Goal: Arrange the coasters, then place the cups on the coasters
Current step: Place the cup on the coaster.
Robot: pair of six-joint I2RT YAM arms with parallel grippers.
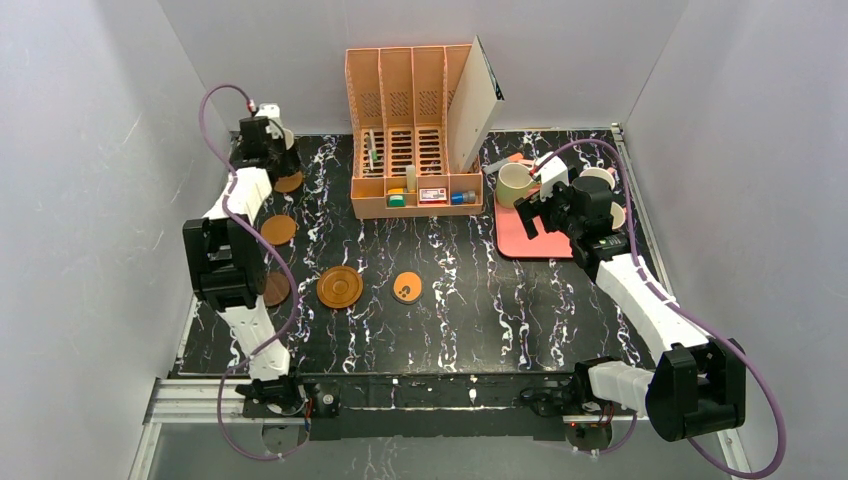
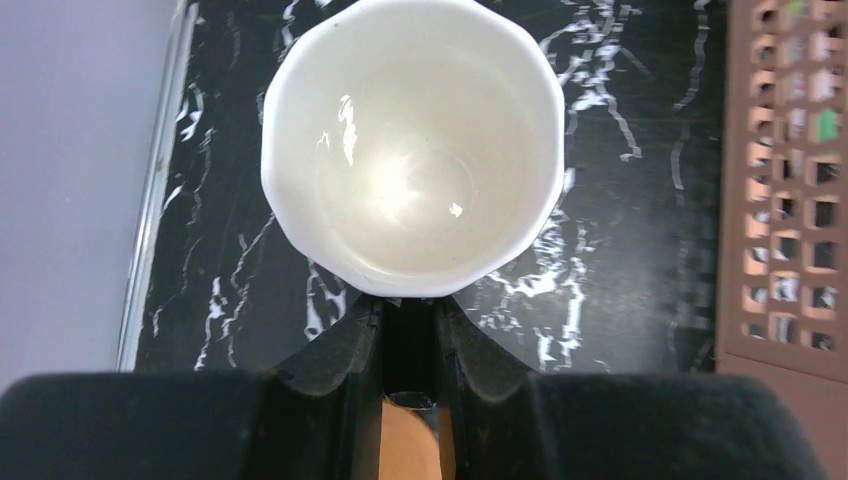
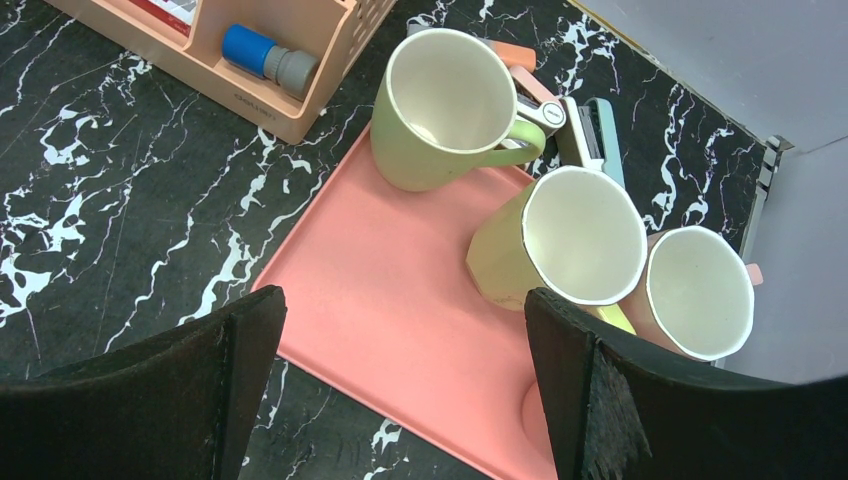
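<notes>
My left gripper (image 1: 268, 140) (image 2: 408, 300) is at the far left, shut on the dark handle of a cup (image 2: 412, 150) with a cream inside; the cup's outside colour does not show. An orange-brown coaster (image 1: 288, 182) (image 2: 410, 440) lies just below the fingers. Nearer lie another orange-brown coaster (image 1: 279, 229), a dark brown one (image 1: 275, 290) partly behind the arm, the ringed wooden one (image 1: 340, 288) and the orange marked one (image 1: 407, 287). My right gripper (image 1: 530, 212) (image 3: 402, 305) hangs open over the pink tray (image 3: 400, 270), near the olive green cup (image 3: 440, 105), yellow cup (image 3: 575, 235) and pink cup (image 3: 700, 290).
An orange desk organiser (image 1: 415, 140) stands at the back centre with a white board (image 1: 478, 100) leaning on it. A stapler (image 3: 590, 130) lies behind the cups. The grey wall (image 2: 70, 150) and the table's left edge run close beside the held cup.
</notes>
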